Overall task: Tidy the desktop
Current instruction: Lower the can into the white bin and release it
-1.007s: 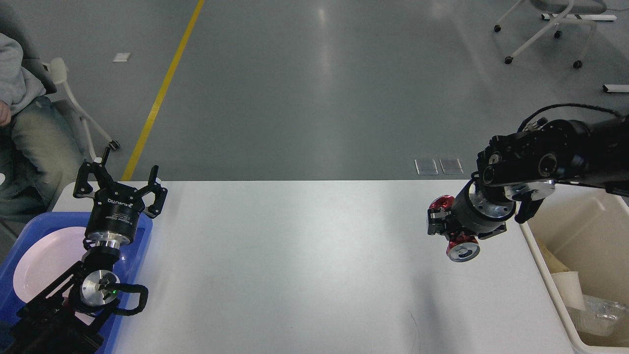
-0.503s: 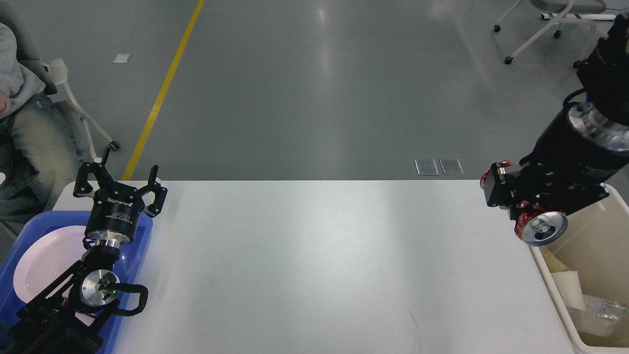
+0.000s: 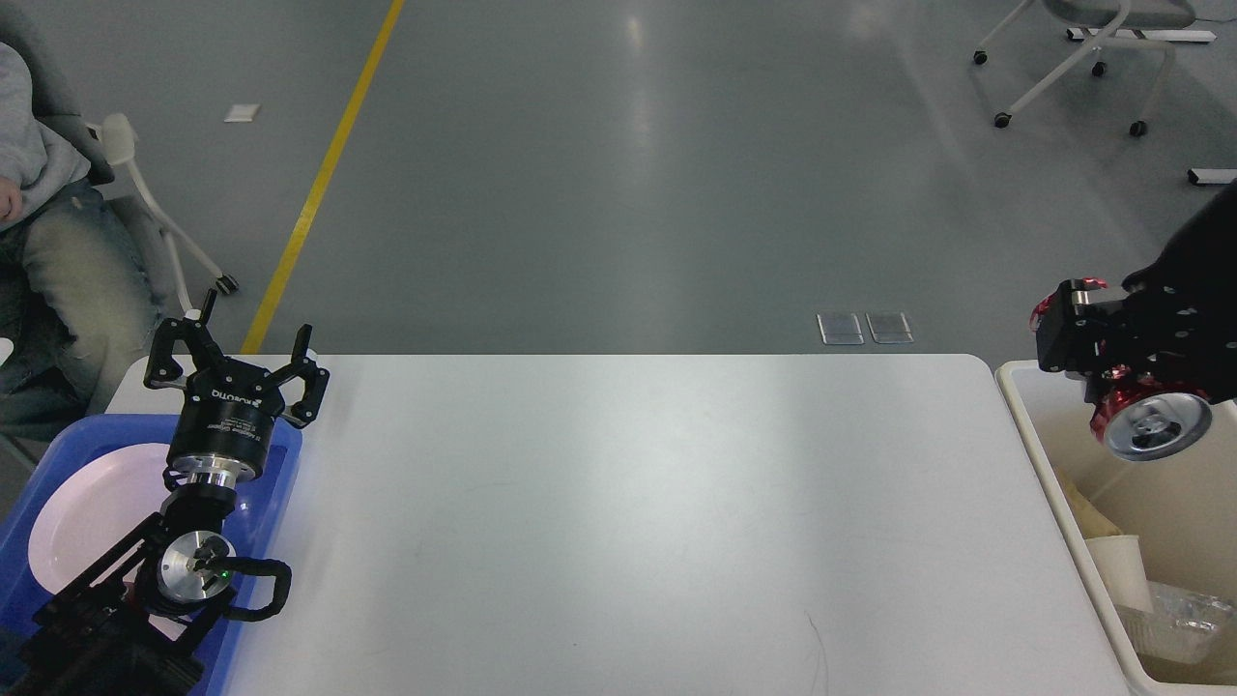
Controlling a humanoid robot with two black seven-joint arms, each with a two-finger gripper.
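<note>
The white desktop (image 3: pixel 618 522) fills the middle of the head view. My right gripper (image 3: pixel 1097 343) is at the far right, shut on a red drink can (image 3: pixel 1150 420) whose silver end faces me. It holds the can in the air above the far end of the cream bin (image 3: pixel 1049 464). My left gripper (image 3: pixel 237 362) is open and empty, pointing forward above the far end of the blue tray (image 3: pixel 280 464) at the desktop's left edge.
A white plate (image 3: pixel 82 517) lies in the blue tray. The cream bin holds a paper cup (image 3: pixel 1121 570) and a clear plastic container (image 3: pixel 1174 619). A seated person (image 3: pixel 43 242) is at the far left. An office chair (image 3: pixel 1073 58) stands on the floor beyond.
My right gripper has carried the red can to the right, off the desktop and over the cream bin. The left arm has not moved.
</note>
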